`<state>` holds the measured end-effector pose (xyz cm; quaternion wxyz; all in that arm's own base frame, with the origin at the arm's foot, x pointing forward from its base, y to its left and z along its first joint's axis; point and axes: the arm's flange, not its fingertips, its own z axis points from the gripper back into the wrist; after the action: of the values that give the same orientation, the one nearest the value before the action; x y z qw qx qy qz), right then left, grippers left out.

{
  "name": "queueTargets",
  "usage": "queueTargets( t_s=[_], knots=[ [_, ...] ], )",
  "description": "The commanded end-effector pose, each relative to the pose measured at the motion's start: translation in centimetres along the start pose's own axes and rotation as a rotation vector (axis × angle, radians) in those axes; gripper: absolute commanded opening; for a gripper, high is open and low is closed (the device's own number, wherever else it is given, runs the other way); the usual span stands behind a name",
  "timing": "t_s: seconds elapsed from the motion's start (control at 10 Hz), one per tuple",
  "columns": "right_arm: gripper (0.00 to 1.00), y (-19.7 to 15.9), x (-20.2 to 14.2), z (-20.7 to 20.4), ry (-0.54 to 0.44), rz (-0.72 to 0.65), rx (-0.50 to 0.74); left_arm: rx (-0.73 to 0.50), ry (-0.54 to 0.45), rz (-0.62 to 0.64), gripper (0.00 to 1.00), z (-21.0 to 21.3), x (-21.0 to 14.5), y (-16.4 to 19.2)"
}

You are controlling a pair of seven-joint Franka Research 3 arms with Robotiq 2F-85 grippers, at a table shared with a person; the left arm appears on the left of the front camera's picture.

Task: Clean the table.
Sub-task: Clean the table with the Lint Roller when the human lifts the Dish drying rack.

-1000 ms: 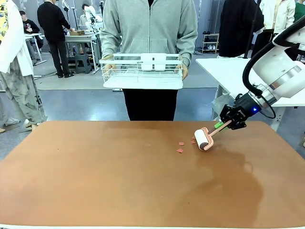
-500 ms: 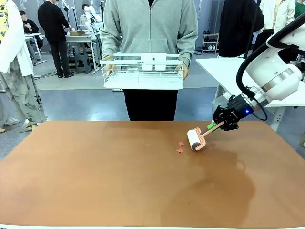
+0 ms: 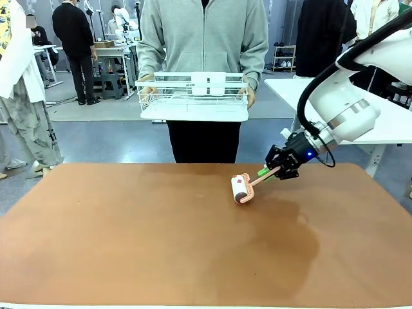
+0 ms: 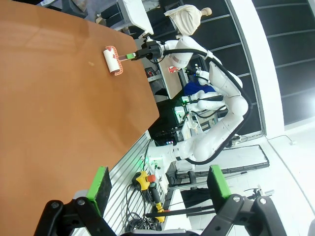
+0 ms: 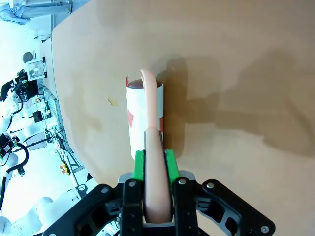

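The reddish-brown table (image 3: 129, 244) spans the front view. A lint roller (image 3: 241, 188) with a white drum and pink handle lies with its drum on the table right of centre. My right gripper (image 3: 269, 171) is shut on the pink handle. In the right wrist view the green pads (image 5: 139, 164) clamp the handle, and the drum (image 5: 142, 115) carries small red scraps (image 5: 131, 118). A tiny yellowish speck (image 5: 112, 102) lies on the table beside the drum. My left gripper (image 4: 157, 184) hangs open off the table's side with nothing between its fingers; its view shows the roller (image 4: 112, 61) far off.
A person stands at the far edge holding a white wire rack (image 3: 193, 96) above the floor, clear of the table. A glossy white table (image 3: 309, 96) stands at the back right. Other people stand far off at the left.
My right arm has pushed the roller leftward across the table, over the spot where small red scraps lay. Those scraps are gone from the tabletop.
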<state>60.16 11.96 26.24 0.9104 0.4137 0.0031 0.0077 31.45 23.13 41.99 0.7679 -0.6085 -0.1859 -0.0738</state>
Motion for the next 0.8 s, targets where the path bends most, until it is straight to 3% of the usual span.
queueTargets(
  t_s=[0.0,0.3,0.7],
  knots=[
    [0.21,-2.6,-1.3,-6.2,0.066,0.002,-0.164,-0.006,0.000,-0.011,1.00,0.3,-0.4,-0.4],
    [0.21,-0.2,-1.6,-8.7,0.049,0.014,-0.141,-0.006,0.000,-0.011,1.00,0.3,-0.4,-0.4],
    [0.21,1.1,-1.6,-7.4,0.013,0.019,-0.104,-0.006,0.000,-0.011,1.00,0.3,-0.4,-0.4]
  ],
)
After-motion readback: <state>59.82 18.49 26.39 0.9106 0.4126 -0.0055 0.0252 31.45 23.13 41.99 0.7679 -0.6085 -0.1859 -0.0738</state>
